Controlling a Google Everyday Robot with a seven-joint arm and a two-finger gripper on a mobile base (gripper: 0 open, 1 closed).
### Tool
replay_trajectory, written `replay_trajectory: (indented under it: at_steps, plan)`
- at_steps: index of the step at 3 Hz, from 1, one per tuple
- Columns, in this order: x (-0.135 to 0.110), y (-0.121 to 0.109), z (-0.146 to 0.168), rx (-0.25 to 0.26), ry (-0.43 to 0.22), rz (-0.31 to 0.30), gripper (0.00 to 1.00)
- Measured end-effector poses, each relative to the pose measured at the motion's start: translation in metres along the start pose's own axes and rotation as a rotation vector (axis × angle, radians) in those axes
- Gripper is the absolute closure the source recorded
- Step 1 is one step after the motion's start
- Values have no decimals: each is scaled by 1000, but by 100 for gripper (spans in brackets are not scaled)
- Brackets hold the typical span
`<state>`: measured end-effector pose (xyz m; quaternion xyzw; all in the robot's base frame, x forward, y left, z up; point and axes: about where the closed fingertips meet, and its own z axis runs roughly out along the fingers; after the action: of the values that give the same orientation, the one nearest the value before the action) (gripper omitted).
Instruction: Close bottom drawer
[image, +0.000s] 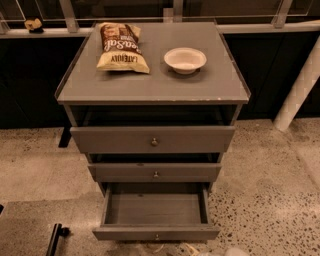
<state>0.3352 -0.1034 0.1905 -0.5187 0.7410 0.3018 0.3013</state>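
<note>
We see only a bit of the end effector at the bottom edge of our view, so we cannot tell its state. Nearest us, at the foot of the desk (150, 86), the bottom drawer (156, 209) stands pulled far out, showing only its grey floor. Above it the middle drawer (200, 172) and top drawer (110, 140) sit slightly out. On the desk's top lie a chip bag (121, 47) at left and a white bowl (185, 59) at right, apart.

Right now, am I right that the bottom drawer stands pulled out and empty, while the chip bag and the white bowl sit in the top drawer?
Not quite: the camera view shows the chip bag and the white bowl on the cabinet top, not in the top drawer. The bottom drawer does stand pulled out and empty. The tool is only partly in view.
</note>
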Motion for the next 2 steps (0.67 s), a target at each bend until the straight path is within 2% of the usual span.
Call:
replay_trajectory:
  at_steps: [1,2]
  plan:
    - [-7,-27,9,53,-1,14,0]
    - [-12,-50,3,111,-4,29,0]
